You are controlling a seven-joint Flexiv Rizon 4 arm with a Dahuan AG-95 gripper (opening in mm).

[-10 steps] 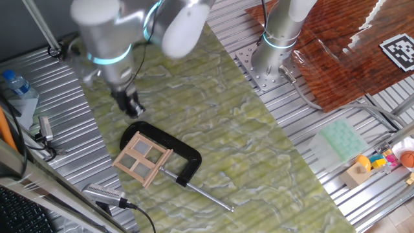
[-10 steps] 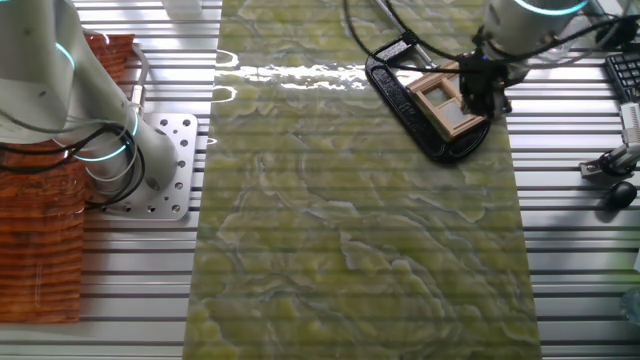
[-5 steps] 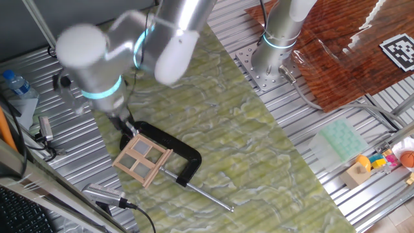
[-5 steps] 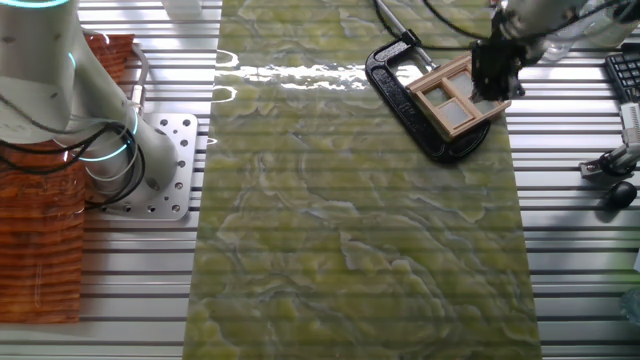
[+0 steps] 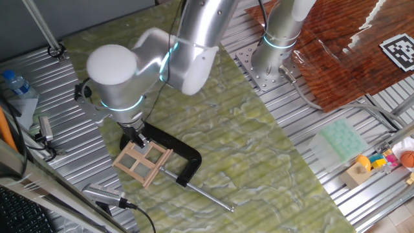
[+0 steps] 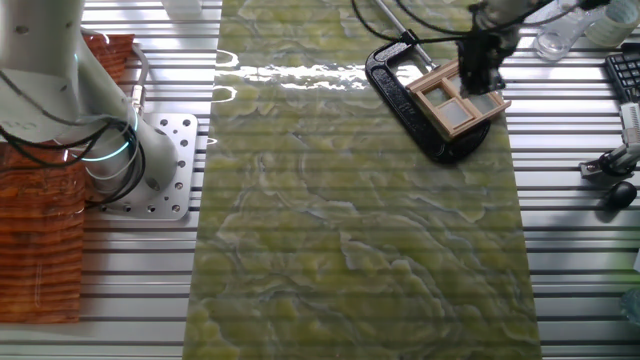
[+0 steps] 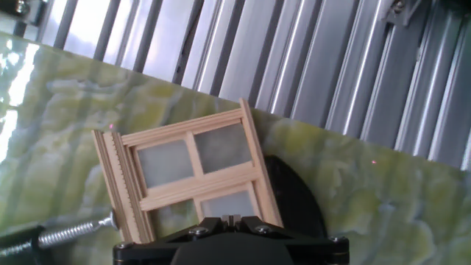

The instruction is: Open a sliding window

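Lying flat on the green marbled mat (image 5: 259, 149), one small window (image 5: 142, 162) of pale wood shows three greyish panes and one empty opening split by a wooden cross, with a ridged strip along one side in the hand view. It rests partly on one black C-shaped clamp (image 5: 183, 150), whose threaded steel rod (image 5: 206, 193) runs out past the frame's corner. The mat covers the middle of a counter (image 6: 580, 290) of ribbed aluminium slats.

One gripper (image 5: 138, 135) stands at the edge of the window, at the frame's far side in one fixed view and over its top corner in the other (image 6: 480, 72). In the hand view the dark jaws fill the bottom edge and meet the frame's lower rail (image 7: 228, 210); they look nearly together, though I cannot tell whether they pinch the wood or only touch it.

A second before, the gripper hung above the mat, well short of the window; half a second before it was at the clamp's end. The window and clamp lie where they lay then.

Round about: one second arm's base (image 5: 272, 52) on a drilled plate, one water bottle (image 5: 16, 84), one pale green tray (image 5: 341, 144).
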